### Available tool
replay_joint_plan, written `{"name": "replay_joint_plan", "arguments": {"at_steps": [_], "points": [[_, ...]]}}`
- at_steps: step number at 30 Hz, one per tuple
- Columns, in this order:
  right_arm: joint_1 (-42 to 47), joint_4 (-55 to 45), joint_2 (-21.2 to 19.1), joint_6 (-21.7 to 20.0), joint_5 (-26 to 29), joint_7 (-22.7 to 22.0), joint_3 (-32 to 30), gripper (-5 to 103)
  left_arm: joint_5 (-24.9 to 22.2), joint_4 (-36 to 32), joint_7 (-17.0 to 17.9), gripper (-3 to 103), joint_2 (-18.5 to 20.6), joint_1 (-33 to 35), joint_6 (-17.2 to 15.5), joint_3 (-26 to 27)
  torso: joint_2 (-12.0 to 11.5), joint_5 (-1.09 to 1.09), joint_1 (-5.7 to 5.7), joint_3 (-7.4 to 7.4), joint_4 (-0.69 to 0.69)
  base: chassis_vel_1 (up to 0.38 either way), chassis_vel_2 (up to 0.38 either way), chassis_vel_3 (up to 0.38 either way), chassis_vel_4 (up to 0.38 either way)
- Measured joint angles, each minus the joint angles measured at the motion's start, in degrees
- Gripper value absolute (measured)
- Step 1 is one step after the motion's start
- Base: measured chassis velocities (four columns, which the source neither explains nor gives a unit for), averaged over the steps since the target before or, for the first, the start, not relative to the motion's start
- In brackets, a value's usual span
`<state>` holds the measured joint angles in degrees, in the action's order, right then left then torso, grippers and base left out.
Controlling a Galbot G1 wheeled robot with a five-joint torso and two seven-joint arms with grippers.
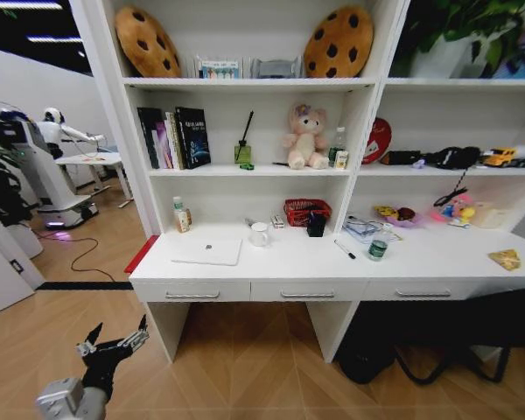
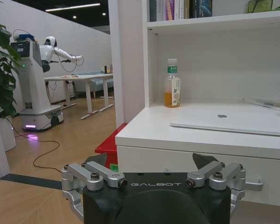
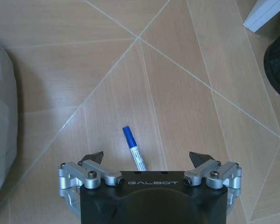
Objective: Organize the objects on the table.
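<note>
Gaping wide, right fingers (image 3: 95, 156) straddle floor-lying blue-capped pen (image 3: 134, 149).

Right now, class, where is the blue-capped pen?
The blue-capped pen lies on the wooden floor in the right wrist view, directly below the open right gripper, off the table.

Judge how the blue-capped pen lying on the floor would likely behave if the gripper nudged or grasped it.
The pen is a slim round barrel lying flat on smooth wood floor, so a nudge would probably roll it. It looks small and plastic, likely light and stiff. The open right gripper hangs above it; its narrow body may slip between fingertips.
</note>
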<state>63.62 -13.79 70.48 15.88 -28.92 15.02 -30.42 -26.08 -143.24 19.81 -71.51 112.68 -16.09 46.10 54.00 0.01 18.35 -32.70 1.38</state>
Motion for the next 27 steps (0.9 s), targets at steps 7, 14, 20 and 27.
{"name": "replay_joint_plan", "arguments": {"at_steps": [7,14,20,27], "points": [[-1.15,0.66,-0.75,-1.14,-1.23,-0.38,0.30,100,0.00,0.00,0.00,100,0.00,0.00,0.00,0.00,-2.77,-0.01,-1.22,1.54,0.00,0.000,0.000,0.000,0.000],[-1.24,0.41,-0.58,-1.72,-1.08,-0.10,0.36,100,0.00,0.00,0.00,100,0.00,0.00,0.00,0.00,-4.50,-0.01,-1.97,2.53,0.00,0.000,0.000,0.000,0.000],[-0.86,0.09,-0.58,-1.94,-1.06,0.13,0.33,100,0.00,0.00,0.00,100,0.00,0.00,0.00,0.00,-6.32,-0.01,-2.75,3.57,0.00,0.000,0.000,0.000,0.000],[-0.92,0.07,-0.59,-1.94,-1.01,0.25,0.31,100,0.00,0.00,0.00,100,0.00,0.00,0.00,0.00,-7.55,-0.01,-3.29,4.26,0.00,-0.033,-0.035,0.043,0.042]]}}
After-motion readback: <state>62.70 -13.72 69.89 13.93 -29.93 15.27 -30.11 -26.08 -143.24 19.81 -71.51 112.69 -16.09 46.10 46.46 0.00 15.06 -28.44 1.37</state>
